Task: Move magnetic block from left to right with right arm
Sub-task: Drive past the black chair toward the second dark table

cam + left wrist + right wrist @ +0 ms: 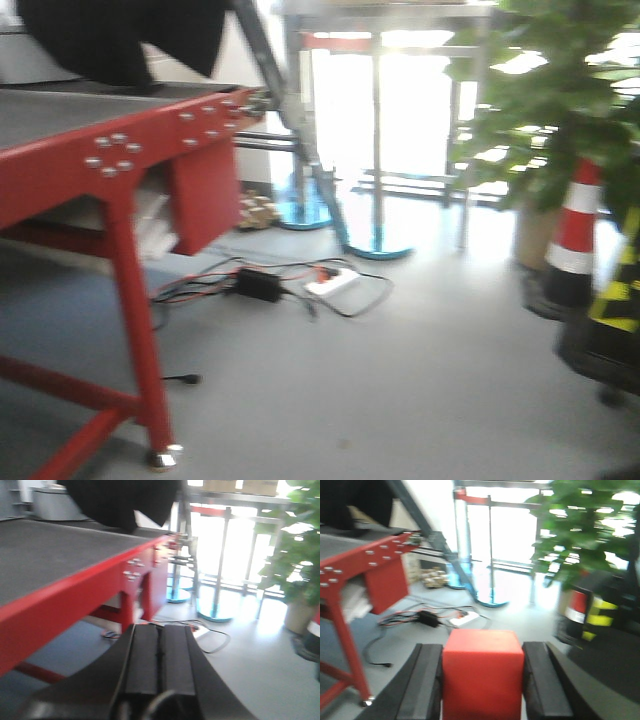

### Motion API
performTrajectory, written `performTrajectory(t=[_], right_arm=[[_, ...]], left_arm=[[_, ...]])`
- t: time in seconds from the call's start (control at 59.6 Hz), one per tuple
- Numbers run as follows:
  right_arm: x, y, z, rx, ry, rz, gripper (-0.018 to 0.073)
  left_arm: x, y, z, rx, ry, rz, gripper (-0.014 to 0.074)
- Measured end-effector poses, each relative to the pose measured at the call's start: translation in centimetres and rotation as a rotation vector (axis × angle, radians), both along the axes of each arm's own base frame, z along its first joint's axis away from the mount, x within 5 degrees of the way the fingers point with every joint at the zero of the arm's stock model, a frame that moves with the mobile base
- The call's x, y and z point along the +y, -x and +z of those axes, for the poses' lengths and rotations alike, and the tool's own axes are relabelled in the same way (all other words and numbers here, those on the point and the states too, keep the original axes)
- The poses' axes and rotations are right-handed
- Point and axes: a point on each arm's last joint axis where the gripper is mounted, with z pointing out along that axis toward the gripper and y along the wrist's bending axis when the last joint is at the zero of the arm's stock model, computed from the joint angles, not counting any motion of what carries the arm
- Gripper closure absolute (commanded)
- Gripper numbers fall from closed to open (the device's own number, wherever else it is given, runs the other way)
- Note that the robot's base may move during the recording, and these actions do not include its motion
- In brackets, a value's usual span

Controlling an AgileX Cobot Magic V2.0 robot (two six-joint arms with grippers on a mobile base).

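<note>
In the right wrist view the magnetic block (482, 675), a plain red cube, sits squarely between the two black fingers of my right gripper (482, 647), which is shut on it and holds it in the air over the grey floor. In the left wrist view my left gripper (160, 628) is shut, its two black pads pressed together with nothing between them, and it hangs beside the red table's edge. Neither gripper shows in the front view. All views are blurred.
A red-framed table (60, 150) with a grey top stands at the left, a large dark shape (120, 35) at its far end. A power strip (332, 281) and cables lie on the floor. A plant (560, 120), a striped cone (575, 235) and a yellow-black object (620, 290) stand at the right.
</note>
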Motion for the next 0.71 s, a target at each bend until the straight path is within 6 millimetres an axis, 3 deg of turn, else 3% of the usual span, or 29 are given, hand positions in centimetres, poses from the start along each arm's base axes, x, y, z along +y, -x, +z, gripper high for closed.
performTrajectory(t=[0.705], right_arm=[[0.00,0.00,0.00,0.000,0.000,0.000,0.0398]], left_arm=[[0.00,0.00,0.00,0.000,0.000,0.000,0.0713]])
